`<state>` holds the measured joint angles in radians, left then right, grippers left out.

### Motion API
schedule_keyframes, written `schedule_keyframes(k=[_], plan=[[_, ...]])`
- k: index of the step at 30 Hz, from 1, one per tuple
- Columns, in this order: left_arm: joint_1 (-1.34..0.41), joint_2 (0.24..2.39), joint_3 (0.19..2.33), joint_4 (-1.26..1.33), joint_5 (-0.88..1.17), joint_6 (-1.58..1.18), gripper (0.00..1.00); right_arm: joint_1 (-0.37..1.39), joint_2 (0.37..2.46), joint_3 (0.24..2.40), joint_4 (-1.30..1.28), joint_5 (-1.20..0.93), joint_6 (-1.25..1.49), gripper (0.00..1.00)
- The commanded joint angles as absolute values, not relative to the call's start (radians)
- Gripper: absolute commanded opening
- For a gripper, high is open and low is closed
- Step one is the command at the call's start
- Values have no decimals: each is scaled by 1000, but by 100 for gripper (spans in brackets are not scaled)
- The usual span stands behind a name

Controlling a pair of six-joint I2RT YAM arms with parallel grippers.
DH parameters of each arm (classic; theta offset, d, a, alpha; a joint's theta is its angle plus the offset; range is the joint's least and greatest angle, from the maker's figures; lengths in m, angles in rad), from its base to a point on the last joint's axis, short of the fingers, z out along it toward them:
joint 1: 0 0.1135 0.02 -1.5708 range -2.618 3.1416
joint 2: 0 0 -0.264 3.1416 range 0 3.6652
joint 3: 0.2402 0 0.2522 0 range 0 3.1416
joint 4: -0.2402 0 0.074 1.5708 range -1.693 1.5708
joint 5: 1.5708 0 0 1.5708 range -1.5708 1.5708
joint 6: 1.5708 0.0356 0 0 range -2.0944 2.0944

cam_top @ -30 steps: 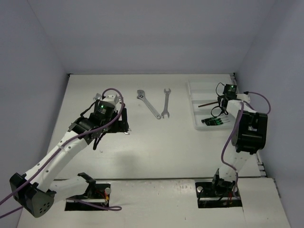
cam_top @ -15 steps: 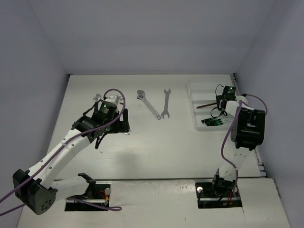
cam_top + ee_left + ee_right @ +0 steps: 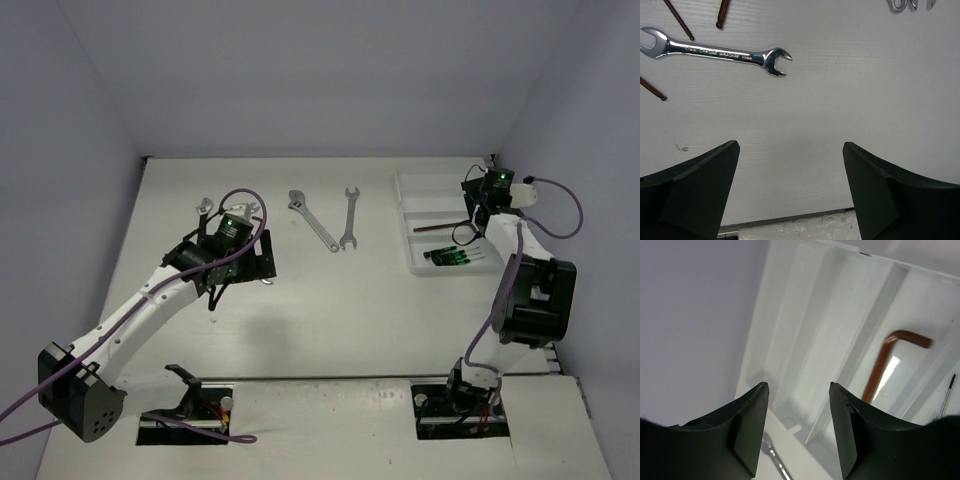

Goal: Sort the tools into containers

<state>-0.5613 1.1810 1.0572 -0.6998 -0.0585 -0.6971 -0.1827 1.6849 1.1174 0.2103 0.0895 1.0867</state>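
The white table (image 3: 330, 320) is boxed in by pale walls on the left, back and right. The white tray (image 3: 410, 250) sits toward the far right corner, its right end near the right wall. A broad stretch of tabletop lies between the tray and the left arm, and the near half gives both arms room to swing.

The right gripper (image 3: 798, 386) hangs over the right end of the tray, close to the wall, its fingers apart and holding nothing. The left gripper (image 3: 790, 146) hovers low over the left side of the table, its fingers also spread wide and holding nothing.

The tray has three long compartments. One brown hex key (image 3: 888, 360) lies in what looks like the middle one. A small bunch of green-and-black screwdrivers (image 3: 450, 256) lies in the nearest one, too tight to count.

Two silver wrenches lie out in the open middle, close together: an adjustable wrench (image 3: 313, 219) and an open-end wrench (image 3: 349, 217).

Ahead of the left gripper lies one more open-end wrench (image 3: 715, 51). Three loose hex keys (image 3: 678, 19) lie around its far end and run off the picture's edge.
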Motion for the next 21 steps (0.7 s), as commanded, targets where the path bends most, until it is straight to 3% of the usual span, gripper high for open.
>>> schedule_keyframes(k=[1, 9, 15, 21], plan=[[-554, 1198, 1073, -678, -93, -772, 82, -190, 1563, 1106, 181, 76, 993, 49], [-481, 1269, 1047, -654, -134, -915, 82, -127, 1483, 1106, 172, -8, 806, 50], [-363, 1392, 1070, -612, -114, -1040, 74, 28, 1448, 1061, 172, -27, 701, 50], [-301, 1621, 1285, -584, -128, -743, 74, 84, 1446, 969, 175, -53, 699, 50]])
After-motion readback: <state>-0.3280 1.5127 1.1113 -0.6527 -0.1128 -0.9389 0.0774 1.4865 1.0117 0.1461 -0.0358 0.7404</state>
